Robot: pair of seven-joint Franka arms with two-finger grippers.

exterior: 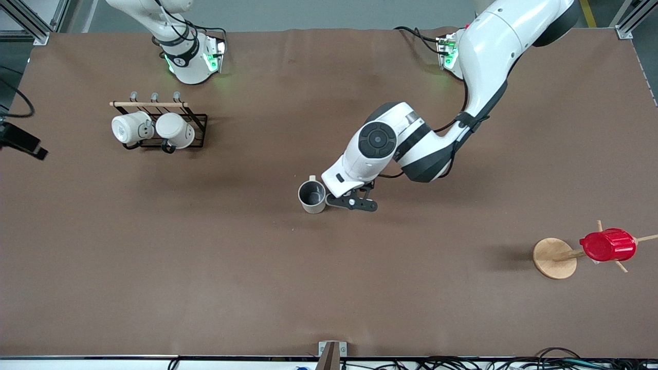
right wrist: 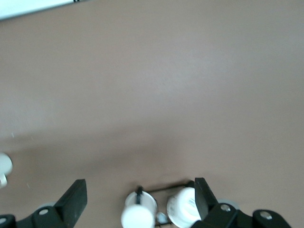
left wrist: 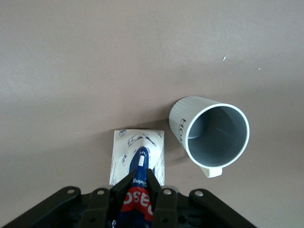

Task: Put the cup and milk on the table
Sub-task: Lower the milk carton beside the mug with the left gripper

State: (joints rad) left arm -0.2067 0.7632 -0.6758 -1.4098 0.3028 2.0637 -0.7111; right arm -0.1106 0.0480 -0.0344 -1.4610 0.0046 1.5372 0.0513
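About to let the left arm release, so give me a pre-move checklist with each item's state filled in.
1. Beige-white mug with dark grey inside stands upright on the brown tabletop: ok.
2. Left tool is shut on the dark blue and white milk carton: ok.
3. Carton sits beside the mug with a gap between them: ok in the left wrist view.
4. Carton base resting on the tabletop: cannot tell; its bottom is hidden.
5. Right tool is open, over the tabletop near the black wire rack with two white mugs, waiting clear of the release: ok.
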